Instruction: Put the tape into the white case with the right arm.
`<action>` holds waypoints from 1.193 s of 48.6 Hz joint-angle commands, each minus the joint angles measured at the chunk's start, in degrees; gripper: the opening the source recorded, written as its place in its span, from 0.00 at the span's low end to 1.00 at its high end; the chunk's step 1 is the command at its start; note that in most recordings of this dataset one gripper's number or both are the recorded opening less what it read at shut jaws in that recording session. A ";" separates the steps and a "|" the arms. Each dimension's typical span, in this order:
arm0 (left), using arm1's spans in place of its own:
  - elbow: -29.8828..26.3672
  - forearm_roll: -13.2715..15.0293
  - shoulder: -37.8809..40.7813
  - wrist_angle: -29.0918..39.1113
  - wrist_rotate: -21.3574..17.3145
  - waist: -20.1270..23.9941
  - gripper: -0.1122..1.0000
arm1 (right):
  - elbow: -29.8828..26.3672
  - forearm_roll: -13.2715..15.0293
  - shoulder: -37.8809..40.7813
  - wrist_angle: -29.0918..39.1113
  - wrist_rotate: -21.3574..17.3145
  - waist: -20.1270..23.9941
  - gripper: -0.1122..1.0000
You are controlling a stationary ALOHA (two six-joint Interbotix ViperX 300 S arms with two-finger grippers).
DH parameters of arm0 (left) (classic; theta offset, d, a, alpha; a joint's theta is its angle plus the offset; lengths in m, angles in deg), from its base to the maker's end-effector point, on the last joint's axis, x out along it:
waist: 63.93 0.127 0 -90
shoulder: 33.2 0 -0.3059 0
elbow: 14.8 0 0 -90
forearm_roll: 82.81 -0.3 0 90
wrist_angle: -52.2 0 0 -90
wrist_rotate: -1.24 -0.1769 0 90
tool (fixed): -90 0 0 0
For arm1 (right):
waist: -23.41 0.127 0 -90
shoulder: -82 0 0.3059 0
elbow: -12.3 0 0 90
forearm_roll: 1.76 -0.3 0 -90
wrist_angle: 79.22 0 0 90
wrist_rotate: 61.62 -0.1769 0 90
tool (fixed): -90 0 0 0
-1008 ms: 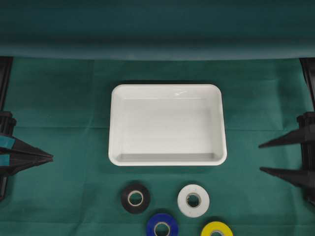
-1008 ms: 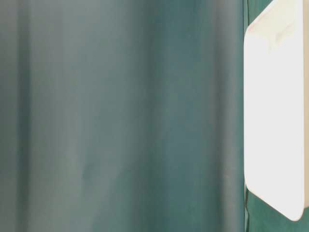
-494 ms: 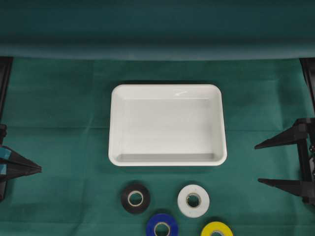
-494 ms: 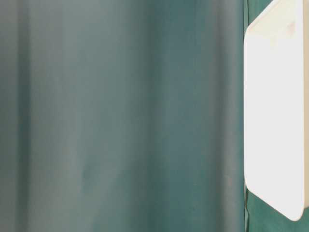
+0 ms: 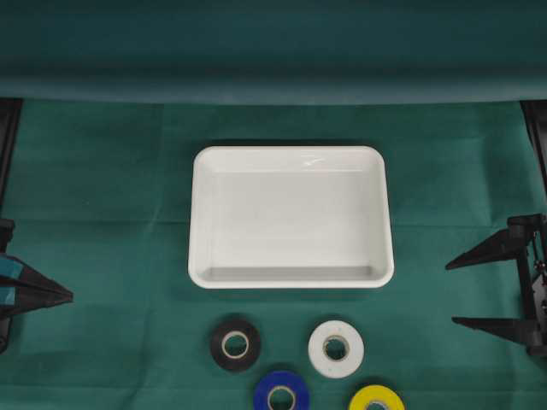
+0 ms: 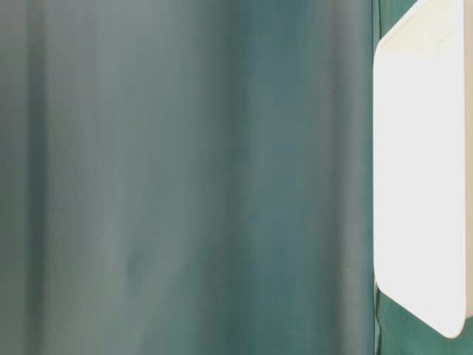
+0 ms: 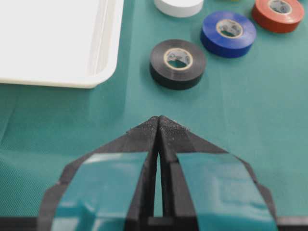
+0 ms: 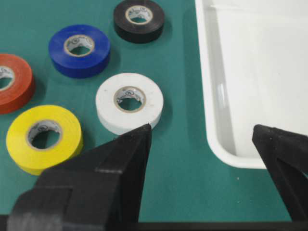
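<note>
The white case lies flat on the green-covered table and serves as the landmark. Bare cloth lies on every side of it: a wide strip to its left, another to its right, a band behind it up to the fold of the backdrop, and a wider band in front where the tape rolls lie.

In front of the case's near rim sit the black roll and the white roll, apart from each other and from the rim. Farther from the case, the blue roll and the yellow roll are cut off by the bottom edge of the overhead view. A red roll shows only in the wrist views, partly cropped. The table-level view is mostly blurred green, with just one side of the case at its right margin.

The right pincer stands well to the right of the case with its two pointed fingers spread wide and nothing between them (the white roll lies just ahead of its left finger in the wrist view, the case's corner ahead of the other). The left pincer sits well to the left of the case, teal-banded fingers pressed together at the tips, holding nothing.
</note>
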 commanded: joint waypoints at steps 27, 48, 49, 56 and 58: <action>0.18 0.00 0.88 -1.67 0.18 -0.09 0.10 | 2.02 0.97 -0.88 0.00 0.44 10.11 0.69; 0.26 0.00 0.88 -1.85 0.18 -0.09 0.10 | 2.02 2.37 -0.26 -0.18 0.18 10.28 0.69; 0.26 0.00 0.88 -1.85 0.18 -0.09 0.10 | 2.02 2.46 -0.09 -0.18 0.18 10.20 0.69; 0.35 0.09 0.88 -1.85 0.18 -0.09 0.10 | 0.88 2.46 2.81 -0.26 0.09 10.28 0.69; 0.26 0.00 0.88 -1.85 0.18 -0.09 0.10 | 0.53 2.46 3.78 -0.26 0.09 10.28 0.69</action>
